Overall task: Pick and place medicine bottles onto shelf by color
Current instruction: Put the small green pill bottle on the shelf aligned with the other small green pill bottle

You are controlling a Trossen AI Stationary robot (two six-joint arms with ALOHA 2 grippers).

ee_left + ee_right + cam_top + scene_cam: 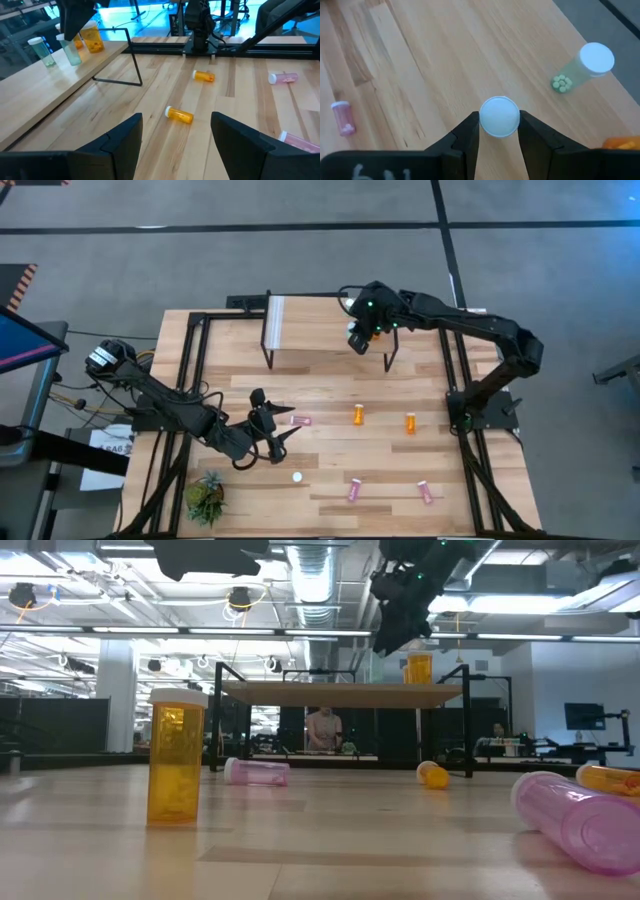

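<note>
Our right gripper [499, 131] pinches a white-capped bottle [499, 116] upright between its fingers, long axis straight down toward the shelf [320, 330] directly beneath it, a teal bottle [585, 67] just beside, while our left gripper [175, 142], spread wide, waits far off.

A small green plant [205, 496] sits near the table's [330, 385] corner; a person [323, 729], seemingly seated, shows beyond.

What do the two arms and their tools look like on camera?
Both arms are dark, jointed links. The right arm shows small green lights near its wrist; the left arm trails cables at its base. The left tool has two broad black fingers; the right tool has the same.
</note>
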